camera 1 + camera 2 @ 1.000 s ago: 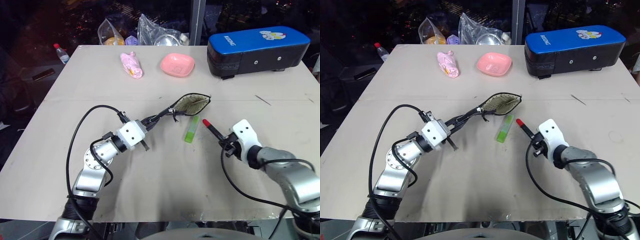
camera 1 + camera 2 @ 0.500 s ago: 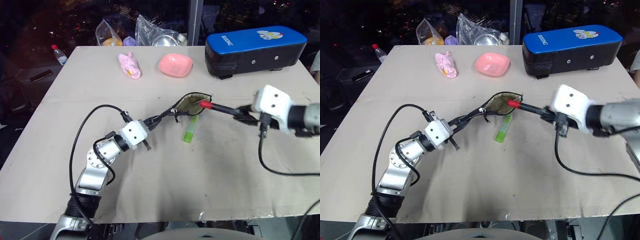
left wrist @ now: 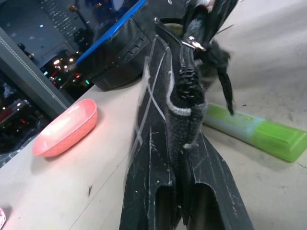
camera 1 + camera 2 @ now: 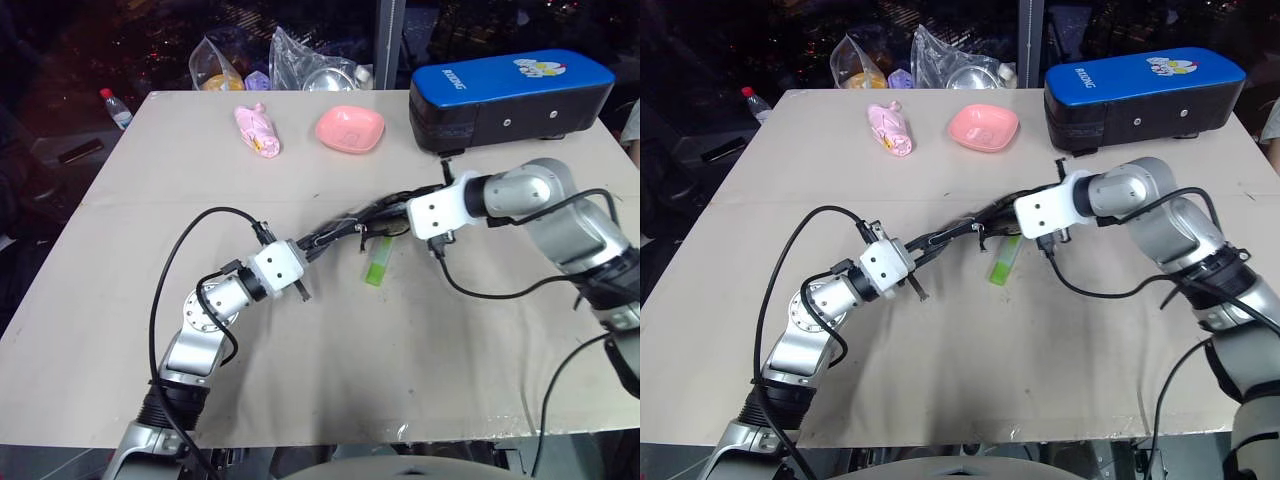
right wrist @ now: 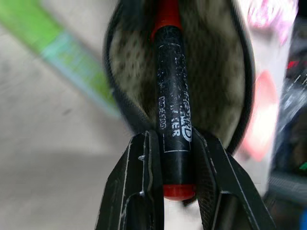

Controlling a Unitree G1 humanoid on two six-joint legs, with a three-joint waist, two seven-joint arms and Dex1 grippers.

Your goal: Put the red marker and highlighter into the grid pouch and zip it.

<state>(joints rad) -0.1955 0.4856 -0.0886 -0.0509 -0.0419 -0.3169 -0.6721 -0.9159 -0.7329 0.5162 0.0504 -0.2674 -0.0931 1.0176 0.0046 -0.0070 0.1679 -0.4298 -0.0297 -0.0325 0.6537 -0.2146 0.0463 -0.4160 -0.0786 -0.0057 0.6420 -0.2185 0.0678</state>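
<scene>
Makeshift lab or workshop corner: bare beige board table [image 4: 120, 300], plastic bags [image 4: 300, 60], dark surroundings.

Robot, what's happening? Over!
Left gripper shut on grid pouch. Right gripper feeding red marker into it. Highlighter waits on table.

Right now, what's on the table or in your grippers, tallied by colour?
Green: 1, the highlighter
Red and black: 1, the marker
Black with white grid: 1, the pouch
Pink: 2, the dish and the wrapped packet
Blue and black: 1, the big case
Total: 6
</scene>
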